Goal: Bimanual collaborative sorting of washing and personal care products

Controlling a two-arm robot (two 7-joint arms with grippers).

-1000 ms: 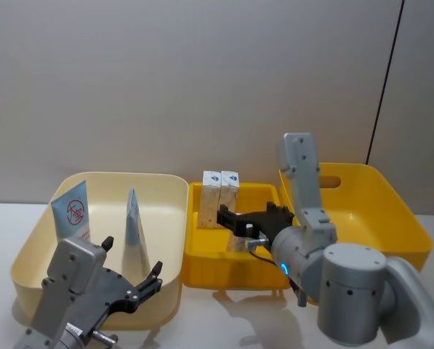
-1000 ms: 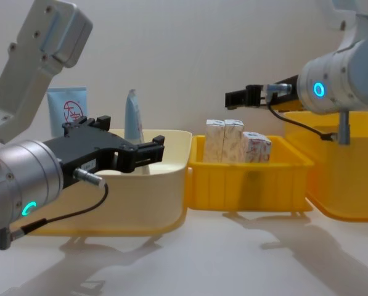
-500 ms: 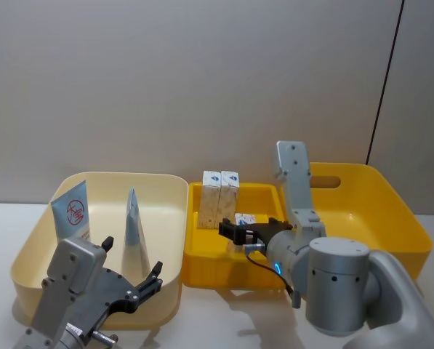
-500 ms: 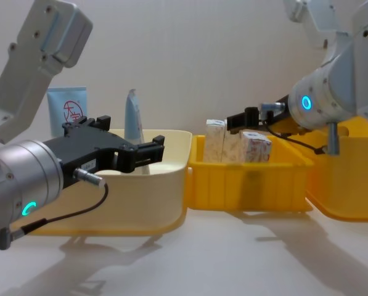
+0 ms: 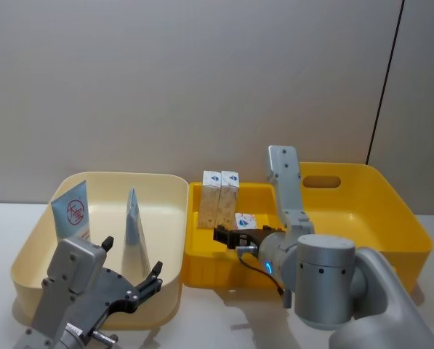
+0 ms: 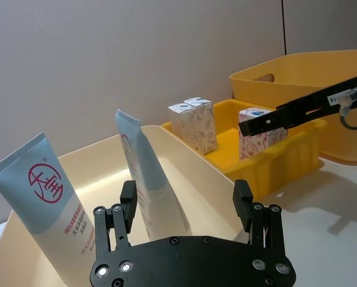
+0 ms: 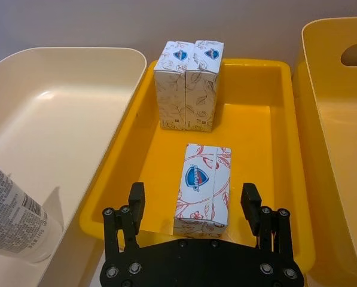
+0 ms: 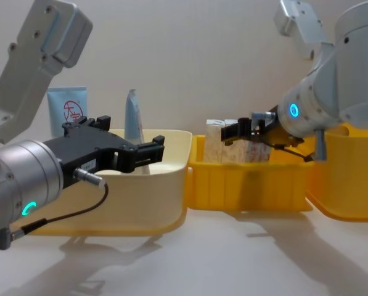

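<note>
Three bins in a row on the table [image 5: 202,323]: left bin [image 5: 35,247], middle bin [image 5: 209,270], right bin [image 5: 369,211].
The left bin holds two tubes, one [image 5: 73,214] by its left wall, the other [image 5: 134,225] near the middle. In the middle bin two cartons [image 5: 211,196] touch at the back and a third carton [image 5: 245,219] stands apart before them, between the right gripper's [image 7: 192,194] fingers [image 7: 136,197]. The left gripper [image 5: 132,257] hangs before the left bin.

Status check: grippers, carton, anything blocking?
Right gripper open, straddling the red-print carton in the small yellow bin, not closed. Left gripper open, hovering by the cream bin. Two beige-print cartons stand apart behind; no blocker.
</note>
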